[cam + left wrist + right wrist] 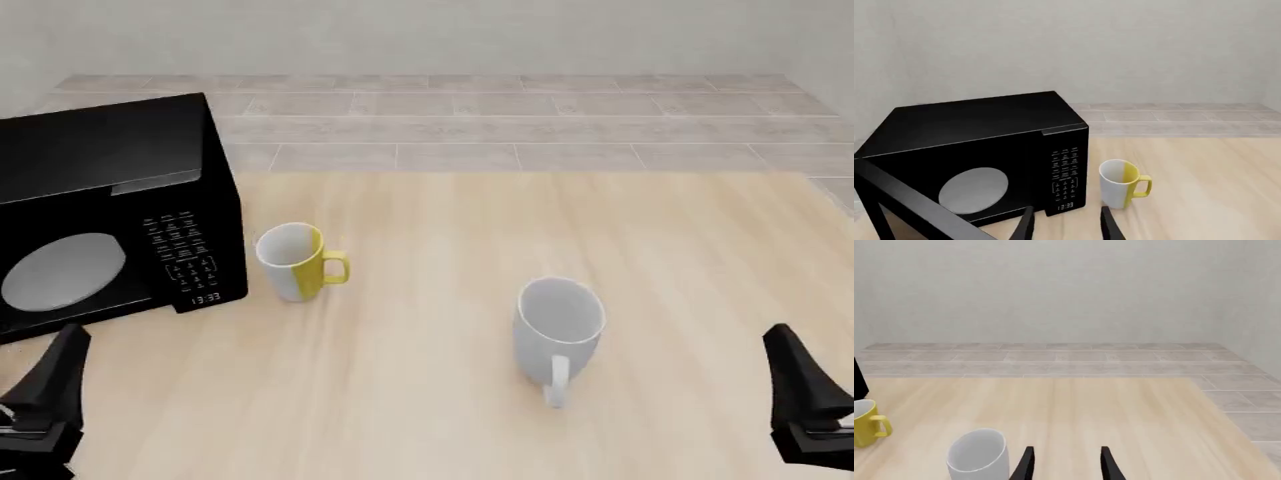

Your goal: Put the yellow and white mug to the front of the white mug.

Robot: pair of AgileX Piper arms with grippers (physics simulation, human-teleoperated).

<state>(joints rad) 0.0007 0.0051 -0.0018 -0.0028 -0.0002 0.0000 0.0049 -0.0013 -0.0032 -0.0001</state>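
The yellow and white mug stands upright just right of the microwave, its yellow handle pointing right. The white mug stands upright right of centre and nearer the front edge, its handle towards the camera. My left gripper is open and empty, low at the front left, with the yellow and white mug ahead of it and well apart. Low at the front right, my right gripper is also open and empty. The white mug stands well to its left, not touching.
A black microwave fills the table's back left; its door hangs open in the left wrist view. The light wooden table ends at a tiled floor beyond.
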